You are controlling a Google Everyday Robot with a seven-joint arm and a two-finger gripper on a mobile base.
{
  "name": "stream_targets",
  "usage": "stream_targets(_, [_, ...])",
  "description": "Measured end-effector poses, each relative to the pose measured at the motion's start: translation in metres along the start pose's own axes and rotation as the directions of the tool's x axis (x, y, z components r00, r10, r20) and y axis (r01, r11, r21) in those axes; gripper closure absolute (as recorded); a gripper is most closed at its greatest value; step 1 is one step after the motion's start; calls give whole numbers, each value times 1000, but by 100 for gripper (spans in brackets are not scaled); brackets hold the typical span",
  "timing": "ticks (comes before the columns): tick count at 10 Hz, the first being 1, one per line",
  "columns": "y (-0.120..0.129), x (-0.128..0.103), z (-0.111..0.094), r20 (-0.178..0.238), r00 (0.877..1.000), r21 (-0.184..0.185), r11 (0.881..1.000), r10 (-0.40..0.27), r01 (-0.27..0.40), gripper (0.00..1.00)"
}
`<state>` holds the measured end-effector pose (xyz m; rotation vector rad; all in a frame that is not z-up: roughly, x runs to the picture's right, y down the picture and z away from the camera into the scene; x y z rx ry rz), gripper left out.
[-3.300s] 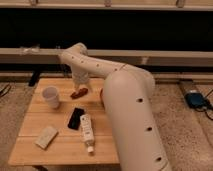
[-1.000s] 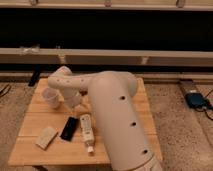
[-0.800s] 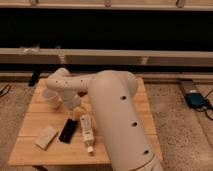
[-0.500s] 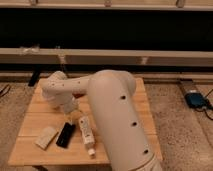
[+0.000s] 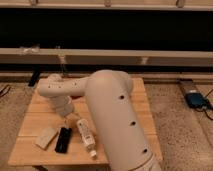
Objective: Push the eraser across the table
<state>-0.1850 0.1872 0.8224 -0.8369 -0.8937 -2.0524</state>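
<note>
Mid-push: the gripper (image 5: 67, 118), partly open, sits just above the eraser (image 5: 62, 140) at the table's (image 5: 125, 97) lower left, so next comes more sliding leftward.

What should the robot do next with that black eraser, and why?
Probably one more short push toward the near left. The eraser lies flat on the table, between the tan block and the white tube bottle, with bare wood ahead before the table's near edge. The tool sits just behind the eraser's far end, so a small nudge should keep it sliding without dropping it.
</note>
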Motion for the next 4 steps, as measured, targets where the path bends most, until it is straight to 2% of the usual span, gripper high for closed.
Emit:
stream_targets(2, [11,9,-21,-65,998,20,1000,12,-11,37])
stream_targets(3, [17,11,-26,-84,996,23,1000,19,-17,37])
stream_targets(4, [16,11,-26,-84,996,23,1000,17,-15,37])
